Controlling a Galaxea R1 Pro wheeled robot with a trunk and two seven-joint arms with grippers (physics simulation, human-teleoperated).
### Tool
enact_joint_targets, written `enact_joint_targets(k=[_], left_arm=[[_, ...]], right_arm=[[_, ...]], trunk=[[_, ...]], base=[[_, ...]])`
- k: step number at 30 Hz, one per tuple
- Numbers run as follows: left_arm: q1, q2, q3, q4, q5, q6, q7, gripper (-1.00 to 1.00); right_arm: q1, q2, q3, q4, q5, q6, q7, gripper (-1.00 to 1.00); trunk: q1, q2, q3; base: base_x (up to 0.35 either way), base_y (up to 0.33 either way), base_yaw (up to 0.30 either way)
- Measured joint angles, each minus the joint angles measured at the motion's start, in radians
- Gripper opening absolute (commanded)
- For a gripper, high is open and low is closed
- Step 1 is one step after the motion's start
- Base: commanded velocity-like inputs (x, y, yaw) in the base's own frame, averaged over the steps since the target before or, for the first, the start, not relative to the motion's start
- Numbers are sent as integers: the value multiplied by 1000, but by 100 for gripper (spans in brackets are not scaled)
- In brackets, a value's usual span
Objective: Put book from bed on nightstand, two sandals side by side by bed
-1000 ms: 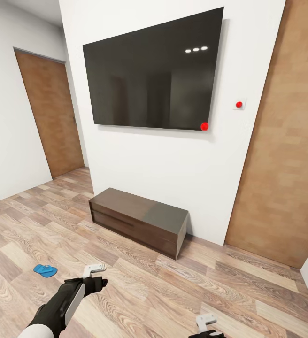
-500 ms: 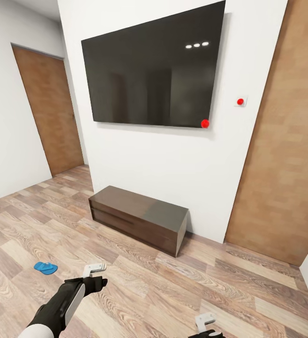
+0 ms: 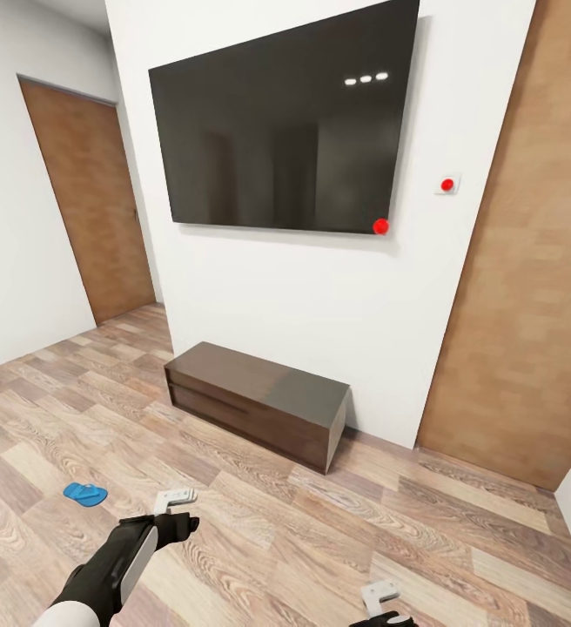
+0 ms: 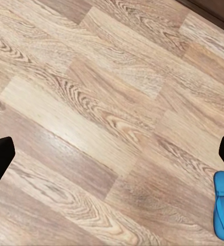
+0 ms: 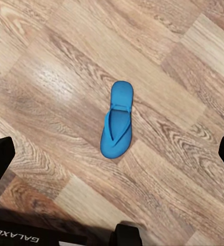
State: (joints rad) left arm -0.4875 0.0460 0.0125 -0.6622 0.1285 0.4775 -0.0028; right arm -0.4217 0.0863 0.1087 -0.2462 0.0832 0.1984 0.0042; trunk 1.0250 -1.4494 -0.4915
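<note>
View has crept toward the bench (image 3: 259,405); "GALAXEA" lettering (image 5: 12,237) reads inverted.

Wood-plank floor (image 3: 338,540) with a sandal and a low bench on it.

The floor has pale brown boards with strong grain. A bright blue sandal (image 3: 85,494) lies flat on it at the head view's left, well apart from the low dark brown bench (image 3: 255,405), which stands on the boards against the white wall. The right wrist view shows another blue sandal (image 5: 118,120) lying flat, straps up, on bare planks.
</note>
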Motion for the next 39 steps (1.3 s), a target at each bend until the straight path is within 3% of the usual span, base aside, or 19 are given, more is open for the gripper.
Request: enact_joint_targets(k=[39], left_arm=[[0,0,-1,0,0,-3,0,100]], right_arm=[[0,0,0,0,0,0,0,100]], trunk=[[0,0,-1]], base=[[39,0,0]])
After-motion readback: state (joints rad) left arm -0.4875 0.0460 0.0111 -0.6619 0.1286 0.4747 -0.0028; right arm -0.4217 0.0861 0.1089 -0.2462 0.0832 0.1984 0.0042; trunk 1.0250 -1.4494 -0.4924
